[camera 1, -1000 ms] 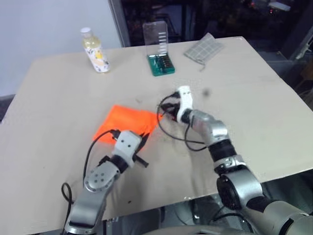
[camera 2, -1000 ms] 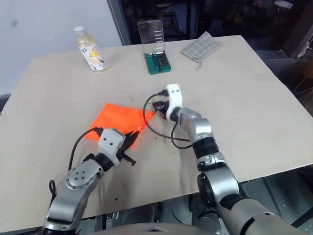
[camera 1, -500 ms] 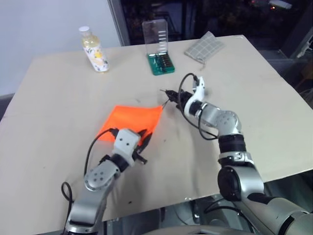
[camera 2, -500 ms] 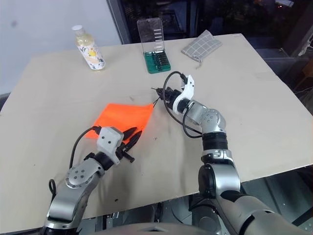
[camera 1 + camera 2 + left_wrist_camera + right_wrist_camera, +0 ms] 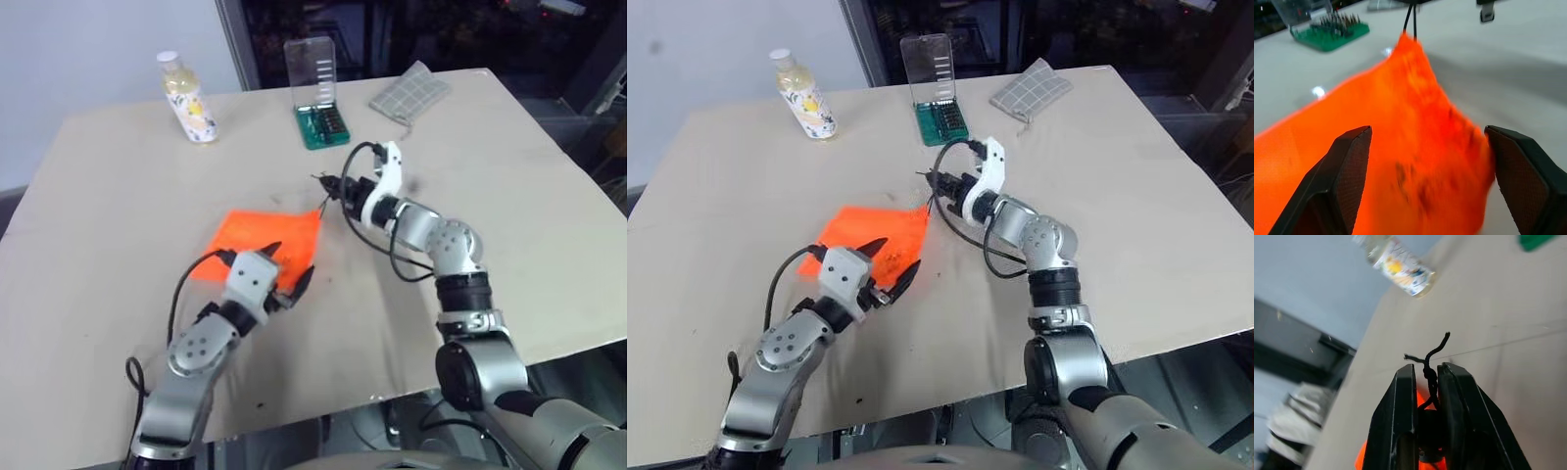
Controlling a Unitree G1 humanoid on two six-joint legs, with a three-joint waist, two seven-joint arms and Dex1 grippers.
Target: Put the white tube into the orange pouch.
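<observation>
The right pincer (image 5: 1426, 382) is shut tight on the dark cord (image 5: 1431, 363) of the pouch (image 5: 266, 240). It holds the knot up off the surface (image 5: 118, 196), and the cord runs down to the pouch's far corner. The left pincer (image 5: 885, 269) is wide open. Its two tips sit on each side of the pouch's near corner, and it holds nothing.

The tube cannot be seen on the surface. I think it is inside the pouch, which looks lumpy near the left pincer. So the job now looks like pulling the cord to close the mouth.

To do this well, the right pincer should pull slow and straight away from the pouch. A quick tug could drag the whole pouch along, or let the thin cord slip out. The left pincer could press on the near corner to keep the pouch in place.

There is lots of bare surface to the right for pulling. The green bit set (image 5: 322, 125) stands just behind the right pincer, so do not pull that way. The bottle (image 5: 190, 103) and the grey pouch (image 5: 409, 95) are well apart, near the back edge. The pouch is far from any edge.
</observation>
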